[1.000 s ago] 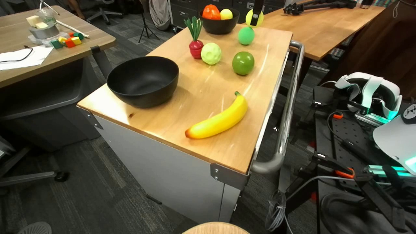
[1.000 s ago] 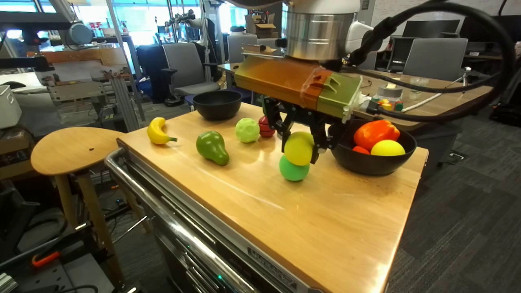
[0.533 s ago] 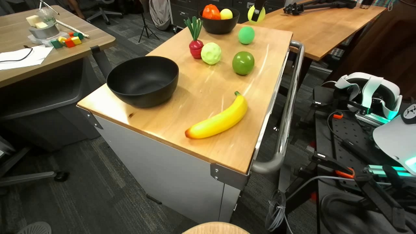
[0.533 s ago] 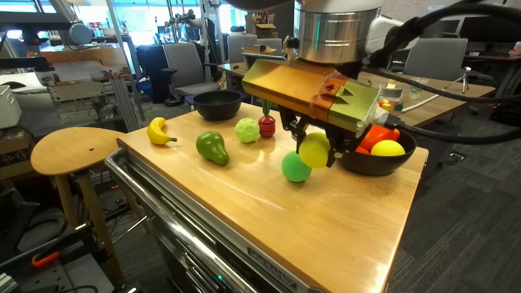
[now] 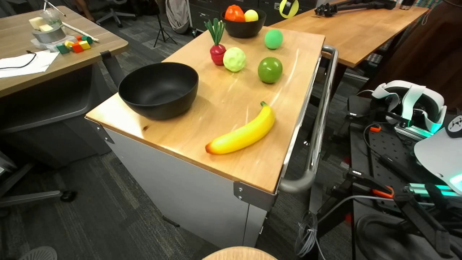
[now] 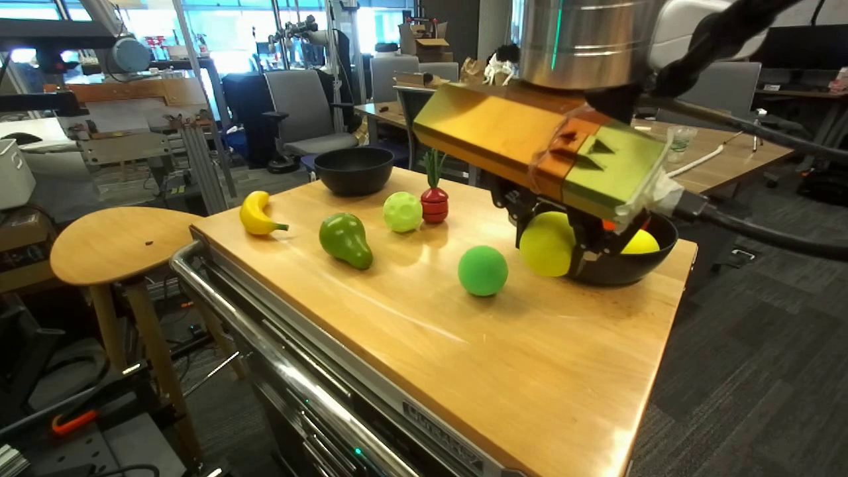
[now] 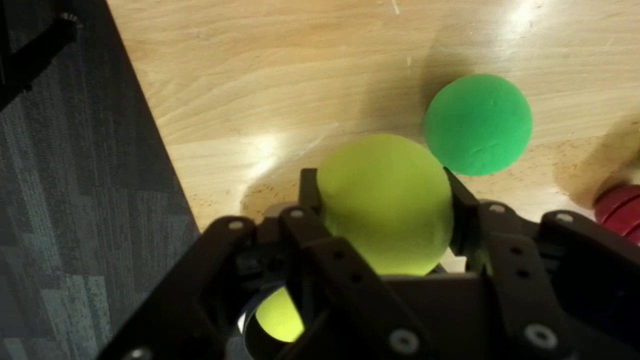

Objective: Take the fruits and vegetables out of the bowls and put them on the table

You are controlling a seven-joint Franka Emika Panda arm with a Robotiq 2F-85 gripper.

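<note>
Gripper [image 7: 384,196] snug around yellow ball [image 6: 543,244], above table [image 6: 530,371] (green ball [image 6: 483,270] nearby).

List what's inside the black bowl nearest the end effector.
The black bowl holds a red pepper and a yellow ball. The rest is mostly hidden by its wall and the end effector, so anything beneath cannot be seen.

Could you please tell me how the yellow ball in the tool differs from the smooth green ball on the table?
The yellow ball has a greenish-yellow colour; the green ball is a clear green.
The yellow ball is gripped by the tool; the green ball is free.
The yellow ball hangs above the table; the green ball rests on it.
Both look round, with no stem visible.
</note>
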